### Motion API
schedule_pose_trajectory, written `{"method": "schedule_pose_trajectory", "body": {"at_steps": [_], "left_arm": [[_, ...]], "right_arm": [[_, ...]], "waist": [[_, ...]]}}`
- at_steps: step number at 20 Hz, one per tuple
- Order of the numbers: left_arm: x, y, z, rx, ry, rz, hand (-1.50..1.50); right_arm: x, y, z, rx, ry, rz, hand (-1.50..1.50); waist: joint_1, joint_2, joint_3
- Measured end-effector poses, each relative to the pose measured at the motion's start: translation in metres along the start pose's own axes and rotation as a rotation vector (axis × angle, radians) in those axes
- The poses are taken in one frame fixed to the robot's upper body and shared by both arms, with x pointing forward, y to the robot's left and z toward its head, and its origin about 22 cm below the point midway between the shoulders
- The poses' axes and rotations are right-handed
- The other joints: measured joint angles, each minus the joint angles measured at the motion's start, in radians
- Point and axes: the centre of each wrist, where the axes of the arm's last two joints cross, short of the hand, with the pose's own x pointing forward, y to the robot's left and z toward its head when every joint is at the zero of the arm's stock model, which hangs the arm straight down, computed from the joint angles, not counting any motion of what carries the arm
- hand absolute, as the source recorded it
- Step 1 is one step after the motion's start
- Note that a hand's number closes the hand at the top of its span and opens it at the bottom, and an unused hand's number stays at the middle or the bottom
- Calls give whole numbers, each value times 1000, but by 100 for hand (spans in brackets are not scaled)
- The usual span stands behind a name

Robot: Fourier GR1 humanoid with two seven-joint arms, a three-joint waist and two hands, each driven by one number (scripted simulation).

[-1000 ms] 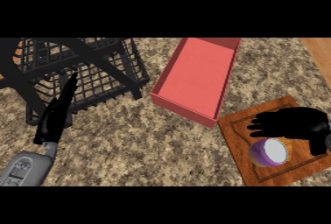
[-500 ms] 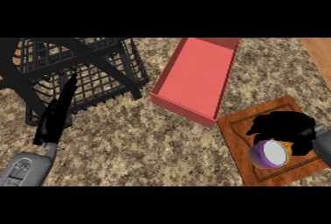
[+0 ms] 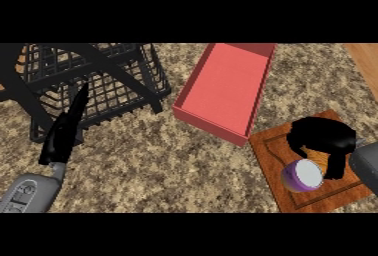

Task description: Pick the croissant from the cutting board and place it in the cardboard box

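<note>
Nearest, far to the left of the cutting board [image 3: 334,196] and well apart from it: the grey left forearm [image 3: 26,192], coming in from the lower edge over the speckled counter [image 3: 170,170]. At the board's right edge, the grey right forearm [image 3: 366,169], only partly in view.

On the near half of the board: a round thing [image 3: 301,176] with a purple side and a pale top, standing on the wood. Just behind it and touching it, the black right hand [image 3: 322,140], hunched over the far half of the board and seen from above as one dark mass. Its fingers are closing round the croissant; cannot tell whether holding anything. The croissant is partly in sight on the board, golden-brown under that hand.

Farther to the left of the board, above the left forearm: the black left hand [image 3: 63,133], fingers straight and together, pointing away, holding nothing.

Beyond the board's far left corner and just beside it: the red box [image 3: 229,87], open at the top, set aslant, nothing showing inside. Farthest to the left, past the box: a black wire rack [image 3: 111,80], its near edge crossed by the left hand's fingertips [image 3: 80,95].
</note>
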Motion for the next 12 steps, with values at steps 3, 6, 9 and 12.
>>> {"method": "schedule_pose_trajectory", "body": {"at_steps": [3, 6, 9, 12], "left_arm": [[4, -3, -3, -8, -10, 0, 0], [8, -7, -6, -18, -25, 0, 0], [11, -10, -8, -20, -28, -3, 0], [11, -11, -9, -30, -32, 0, 0]], "right_arm": [[-25, -7, 25, -107, 184, -93, 150], [-47, -17, 51, -230, 374, -192, 150], [-63, -31, 75, -343, 507, -211, 150], [-74, -44, 92, -449, 581, -215, 150]], "waist": [[15, 11, 3], [32, 19, 6], [43, 23, 6], [48, 22, 5]]}}
